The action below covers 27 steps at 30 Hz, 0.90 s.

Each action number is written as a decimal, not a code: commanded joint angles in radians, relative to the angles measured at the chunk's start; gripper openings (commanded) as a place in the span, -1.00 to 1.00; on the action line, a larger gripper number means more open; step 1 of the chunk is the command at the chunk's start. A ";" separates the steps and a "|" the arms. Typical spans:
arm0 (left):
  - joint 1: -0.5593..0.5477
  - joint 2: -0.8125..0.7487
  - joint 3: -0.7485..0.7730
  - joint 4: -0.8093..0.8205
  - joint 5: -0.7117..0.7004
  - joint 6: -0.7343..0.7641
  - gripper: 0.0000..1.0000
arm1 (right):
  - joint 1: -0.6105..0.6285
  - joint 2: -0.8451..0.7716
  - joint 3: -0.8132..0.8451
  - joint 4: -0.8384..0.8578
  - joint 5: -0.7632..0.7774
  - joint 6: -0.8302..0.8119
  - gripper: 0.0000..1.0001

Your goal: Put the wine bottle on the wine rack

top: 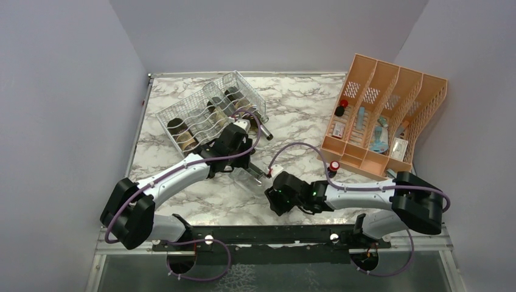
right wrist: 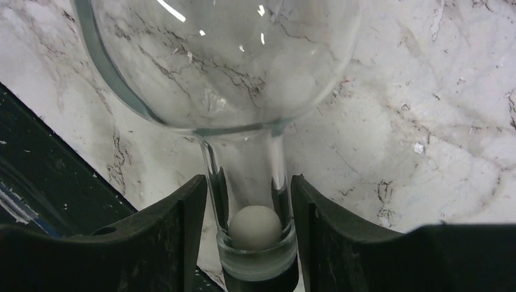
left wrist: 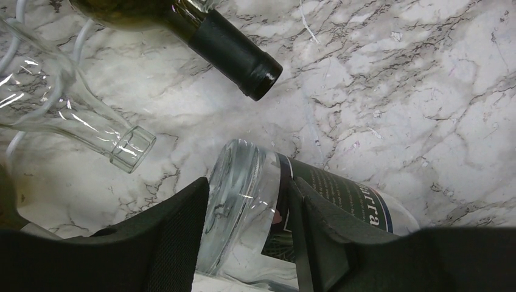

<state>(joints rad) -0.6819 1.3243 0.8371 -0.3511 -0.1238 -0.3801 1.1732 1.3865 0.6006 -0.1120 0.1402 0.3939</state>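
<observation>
A clear glass wine bottle [left wrist: 243, 194] with a dark label lies between my two grippers near the table's middle. My left gripper [left wrist: 249, 237] is closing on its base end; it also shows in the top view [top: 257, 175]. My right gripper [right wrist: 246, 231] is opening around the bottle's neck [right wrist: 246, 176], where a white ball stopper sits in the mouth; it also shows in the top view [top: 271, 186]. The bottle's rounded shoulder [right wrist: 225, 61] fills the right wrist view. The silvery wire wine rack [top: 243, 82] stands at the back left with several bottles lying in it.
A dark bottle neck [left wrist: 234, 55] and a clear bottle neck [left wrist: 91, 121] stick out of the rack just beyond my left gripper. An orange slotted organizer [top: 420, 97] stands at the back right, with a small red-capped item [top: 334, 165] before it.
</observation>
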 commanded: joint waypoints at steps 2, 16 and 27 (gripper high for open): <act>0.005 0.003 -0.025 -0.036 0.046 0.006 0.06 | -0.006 0.059 0.067 -0.019 -0.028 -0.063 0.15; 0.005 0.002 -0.049 -0.020 0.076 -0.008 -0.07 | -0.047 0.159 0.128 0.005 -0.117 -0.145 0.08; 0.005 -0.011 -0.039 -0.018 0.077 -0.012 -0.12 | -0.057 0.162 0.118 0.028 -0.109 -0.173 -0.95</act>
<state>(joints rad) -0.6666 1.3239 0.8204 -0.3119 -0.1051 -0.3805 1.1217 1.5227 0.7170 -0.1089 0.0494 0.2417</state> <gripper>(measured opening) 0.450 0.398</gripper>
